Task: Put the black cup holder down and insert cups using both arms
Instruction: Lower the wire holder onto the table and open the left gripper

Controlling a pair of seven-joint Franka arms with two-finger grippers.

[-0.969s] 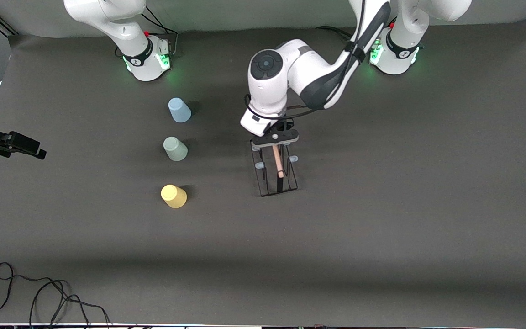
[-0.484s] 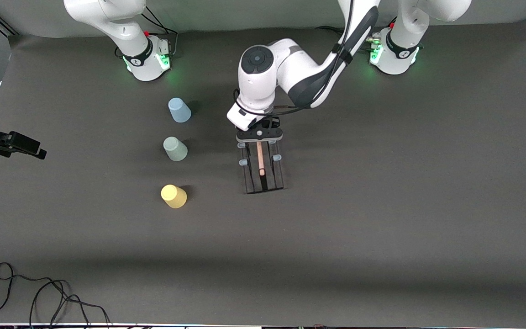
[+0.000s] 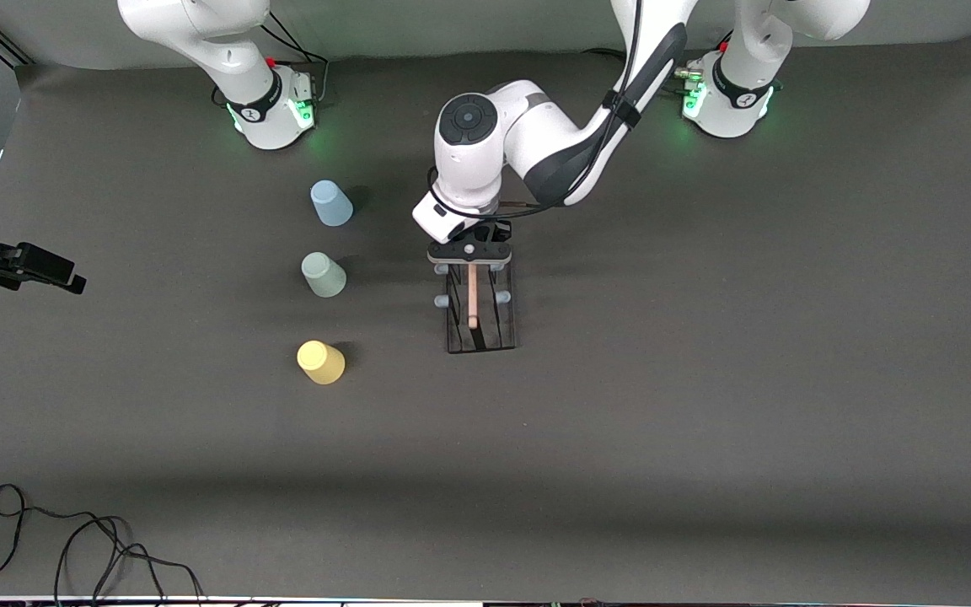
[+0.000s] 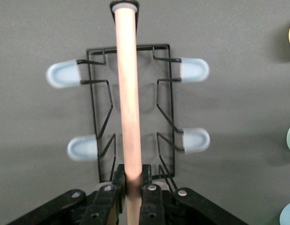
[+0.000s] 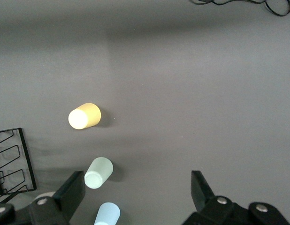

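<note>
**A:** Front view: blue cup (image 3: 331, 203), green cup (image 3: 323, 274) and yellow cup (image 3: 320, 362) sit in a row, then the black cup holder (image 3: 480, 314) on the table. Grippers?

**B:** Left gripper (image 4: 132, 187) pinches the holder's wooden rod (image 4: 128, 98); rack hangs under it. Right gripper (image 5: 138, 194) waits, spread wide, empty.

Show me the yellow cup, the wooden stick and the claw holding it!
yellow cup (image 3: 320, 362), front view, on its upturned base.
wooden rod handle (image 4: 128, 93), left wrist view, middle of the rod.
left gripper (image 4: 132, 183), left wrist view, between its fingertips, shut on the rod.
</note>
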